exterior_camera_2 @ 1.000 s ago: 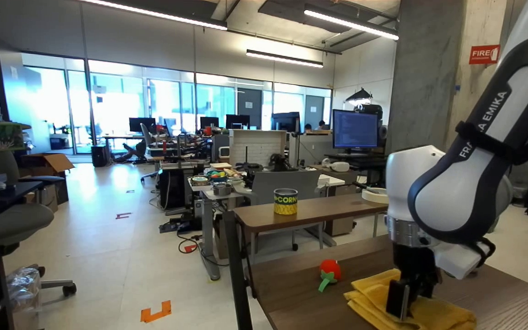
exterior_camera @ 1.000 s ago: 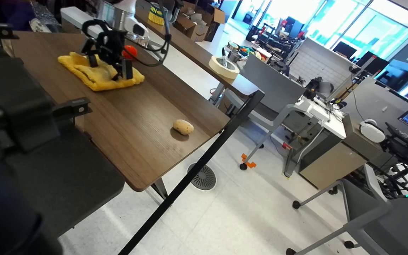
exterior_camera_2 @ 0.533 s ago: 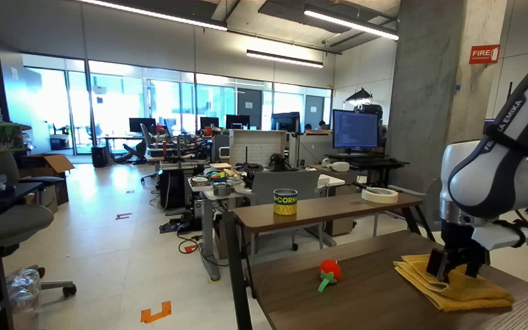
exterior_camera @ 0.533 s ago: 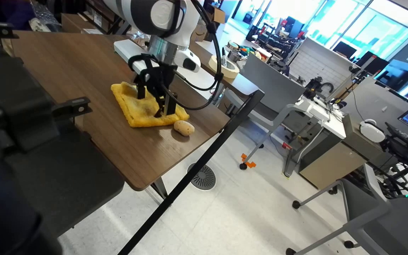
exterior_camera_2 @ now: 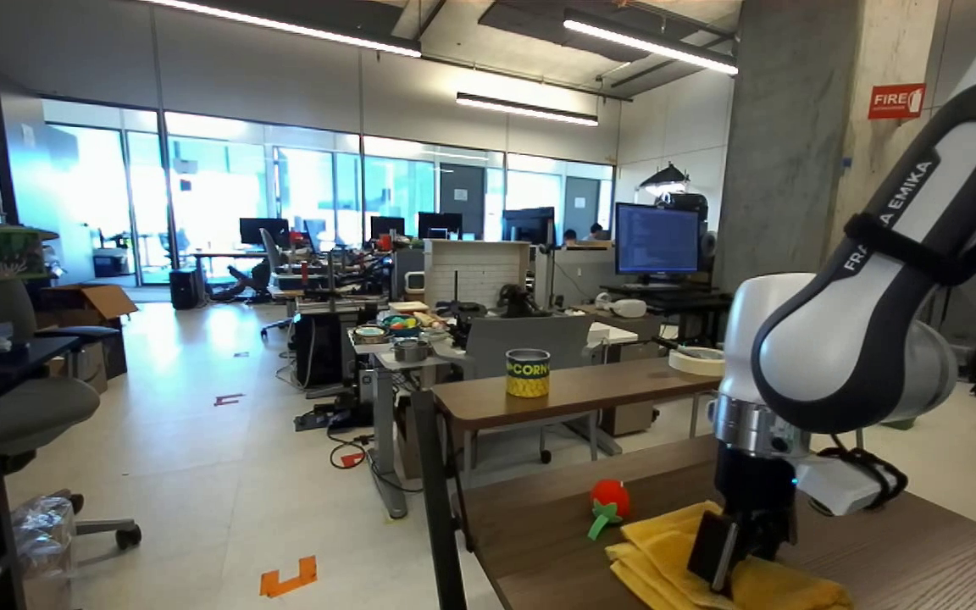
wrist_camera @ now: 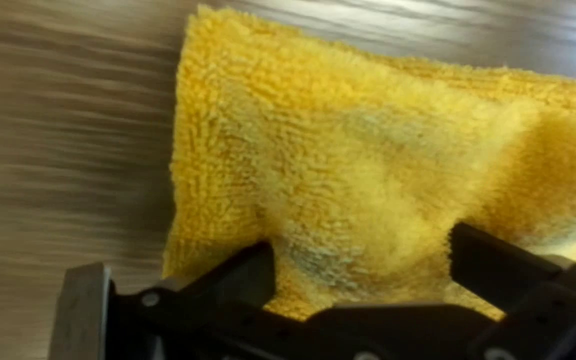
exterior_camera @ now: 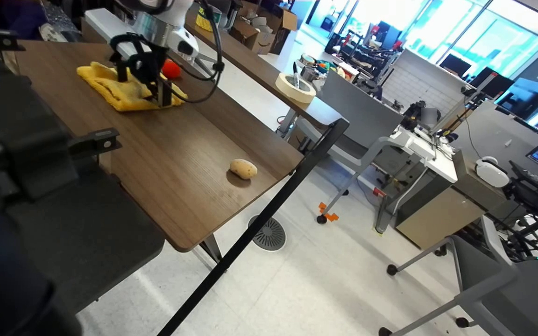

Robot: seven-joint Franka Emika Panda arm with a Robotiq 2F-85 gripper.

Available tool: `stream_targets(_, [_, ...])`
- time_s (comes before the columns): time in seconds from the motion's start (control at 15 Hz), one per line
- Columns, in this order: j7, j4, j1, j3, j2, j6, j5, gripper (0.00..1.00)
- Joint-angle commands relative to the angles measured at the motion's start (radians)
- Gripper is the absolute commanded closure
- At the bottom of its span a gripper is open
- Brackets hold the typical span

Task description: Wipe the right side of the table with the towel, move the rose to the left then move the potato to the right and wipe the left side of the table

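The gripper (wrist_camera: 361, 238) stands on the yellow towel (wrist_camera: 328, 160), jaws spread wide — the weave shows between them. In an exterior view the towel lies on the table (exterior_camera: 166, 158), upper left of the frame; the potato (exterior_camera: 243, 168) rests near the centre, well apart. In an exterior view the rose (exterior_camera_2: 612, 498) sits low, right of centre — near the towel.

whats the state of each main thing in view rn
towel: folded, rumpled, lying on the table
gripper: open, down on the towel
rose: lying on the table beside the towel
potato: lying on the table, apart from the towel
yellow can: upright
tape roll: lying flat, pen poking out of it
monitor: on
ceiling lights: on
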Motion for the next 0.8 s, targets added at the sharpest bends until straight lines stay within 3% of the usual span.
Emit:
stream_targets(0.0, [-0.055, 0.002, 0.067, 0.045, 0.03, -0.011, -0.002, 0.0])
stream_targets(0.13, [-0.024, -0.009, 0.109, 0.002, 0.023, -0.049, -0.007, 0.0])
stream_targets(0.4, [-0.007, -0.072, 0.042, -0.042, 0.012, -0.127, 0.045, 0.0])
stream_targets(0.73, [0.076, -0.101, 0.01, -0.169, -0.002, -0.148, 0.052, 0.0])
